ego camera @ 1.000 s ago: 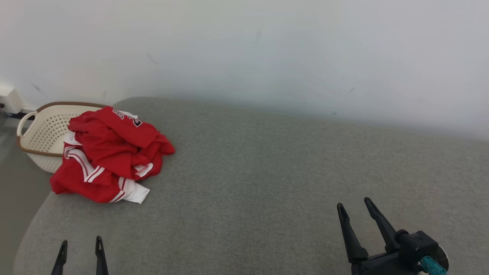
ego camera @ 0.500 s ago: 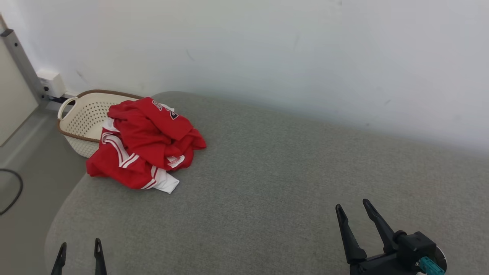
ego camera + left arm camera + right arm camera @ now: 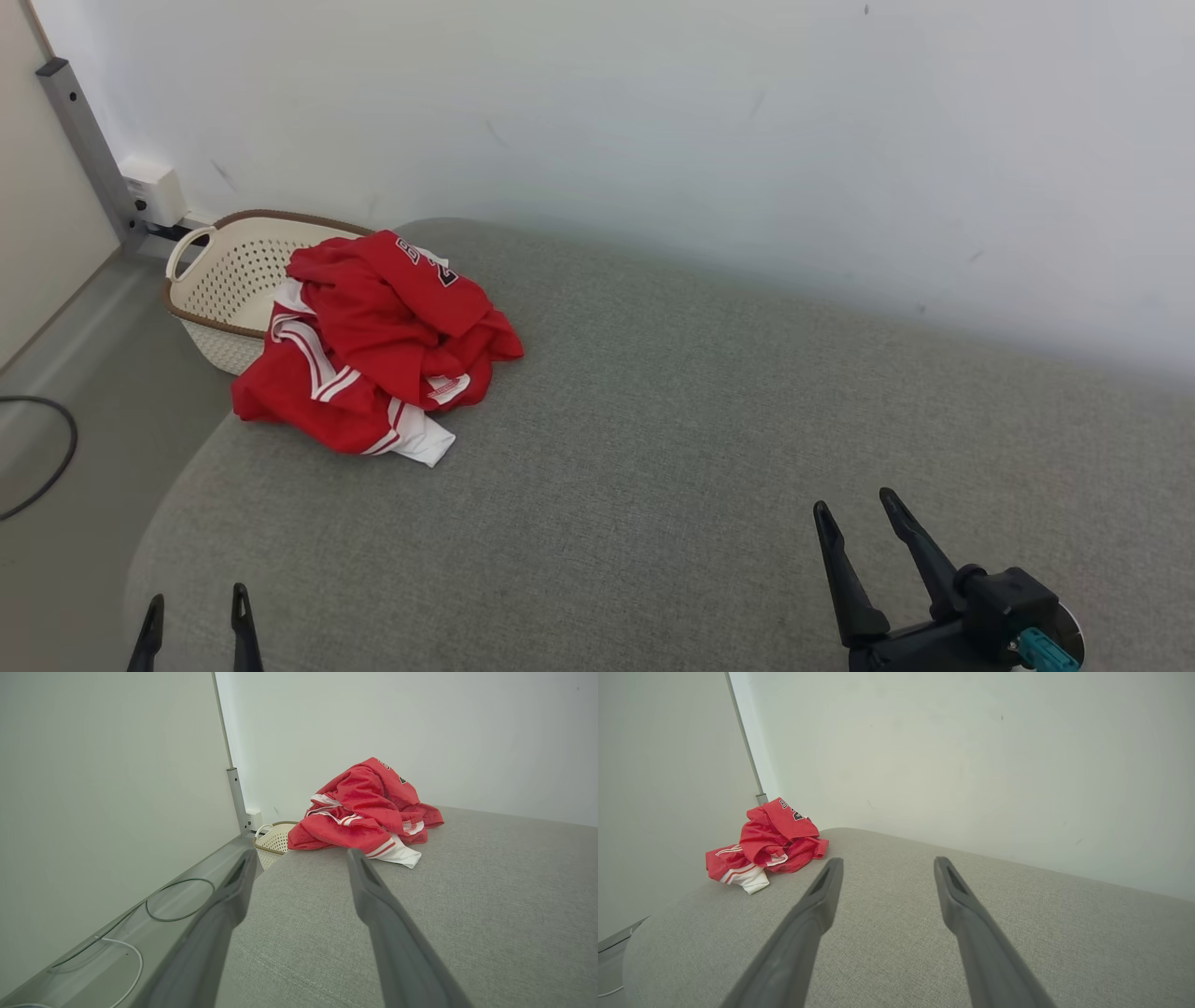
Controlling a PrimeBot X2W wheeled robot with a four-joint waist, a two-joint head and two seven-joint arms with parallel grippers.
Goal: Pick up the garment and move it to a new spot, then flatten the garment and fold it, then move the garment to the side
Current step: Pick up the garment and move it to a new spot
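"Garment (image 3: 373,345) first: where is it lying?"

"Crumpled in a loose heap at the far left corner of the grey cushion (image 3: 672,439). It is red with white striped trim and has dark lettering on its topmost fold. A white edge pokes out on its near side."

"Is it in the basket?"

"No. The cream perforated basket (image 3: 219,280) stands on the floor (image 3: 84,355) just past that corner. In the head view the left side of the heap hides part of its rim. Whether the cloth touches the basket, I cannot tell."

"And the left gripper?"

"The left gripper (image 3: 198,595) shows its fingertips at the bottom left of the head view, over the near left edge of the cushion. Its fingers are spread wide with nothing between them. In its wrist view they point toward the heap, well apart from it."

"The right one?"

"The right gripper (image 3: 852,501) is over the near right part of the cushion. Its jaws are also wide apart and empty. The garment lies far off to the left in its wrist view."

"Anything else around?"

"A pale wall (image 3: 653,121) runs behind the cushion. A grey post (image 3: 82,131) rises in the left corner with a white box (image 3: 154,191) at its foot. A dark cable (image 3: 73,443) loops on the floor."
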